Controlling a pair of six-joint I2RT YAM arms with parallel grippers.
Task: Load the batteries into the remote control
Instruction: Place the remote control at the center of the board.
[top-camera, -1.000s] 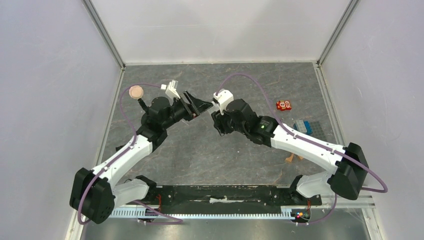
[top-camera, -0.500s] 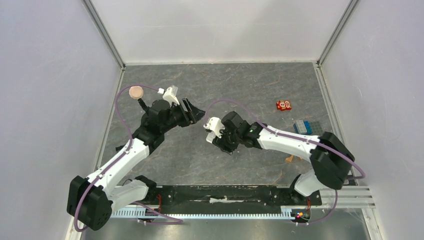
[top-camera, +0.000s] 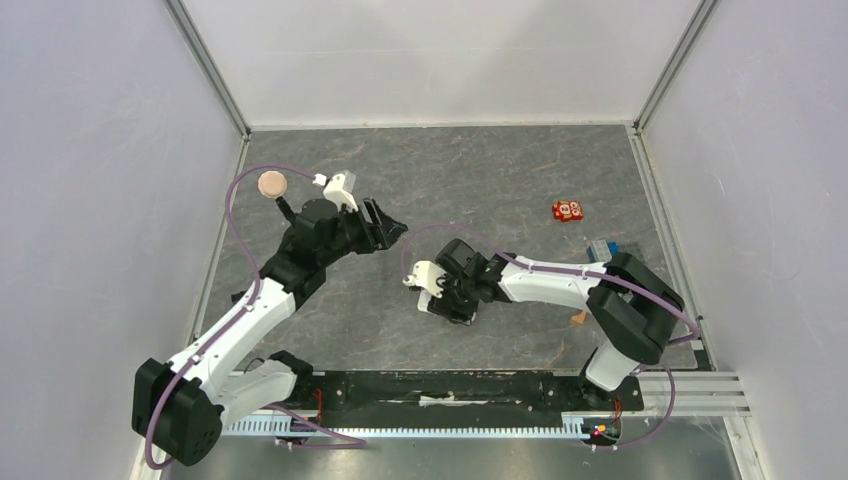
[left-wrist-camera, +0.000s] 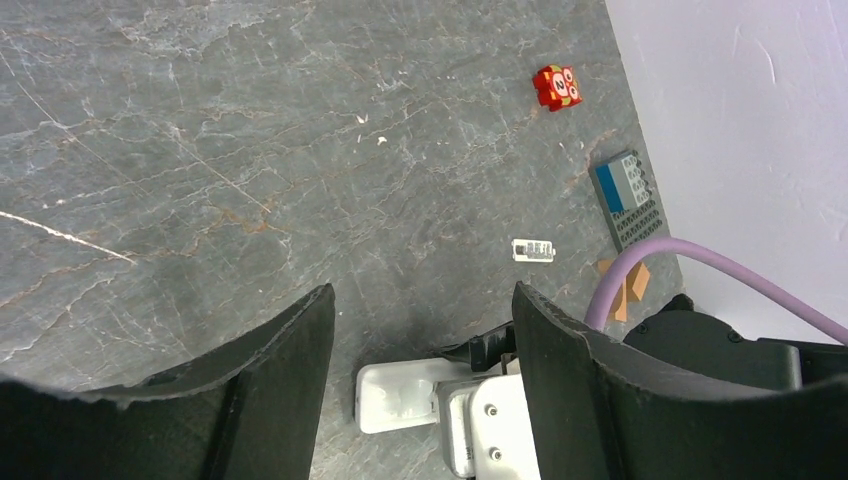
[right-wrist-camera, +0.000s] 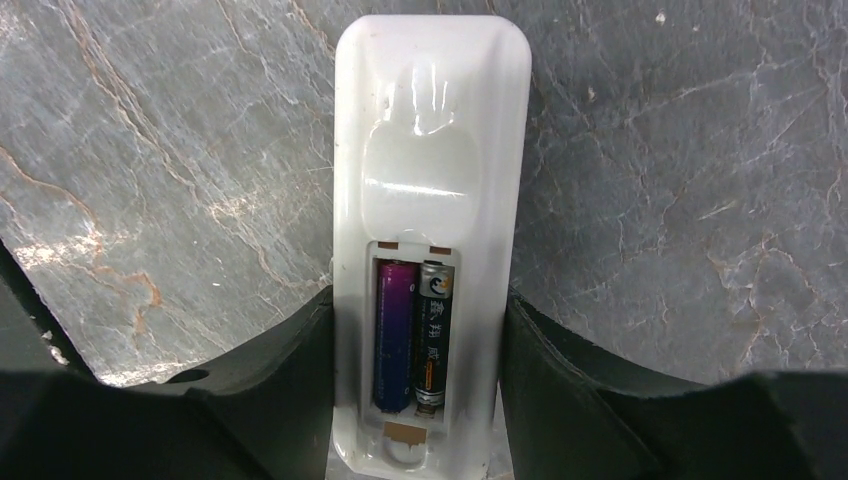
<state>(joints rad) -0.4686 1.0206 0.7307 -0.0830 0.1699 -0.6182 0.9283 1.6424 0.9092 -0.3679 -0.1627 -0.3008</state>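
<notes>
Batteries (right-wrist-camera: 397, 335) first: two sit side by side in the open bay on the back of the remote control (right-wrist-camera: 430, 150), one purple, one black. Right gripper (right-wrist-camera: 418, 325) has the white remote clamped by its long edges, bay facing the wrist camera, over the middle of the grey table (top-camera: 500, 170). Left gripper (left-wrist-camera: 422, 290) hangs close by, jaws spread wide with nothing in them. Small white tab (left-wrist-camera: 532, 250) lies further out, with the red block (left-wrist-camera: 557, 87) and blue box (left-wrist-camera: 628, 195) near the wall.
</notes>
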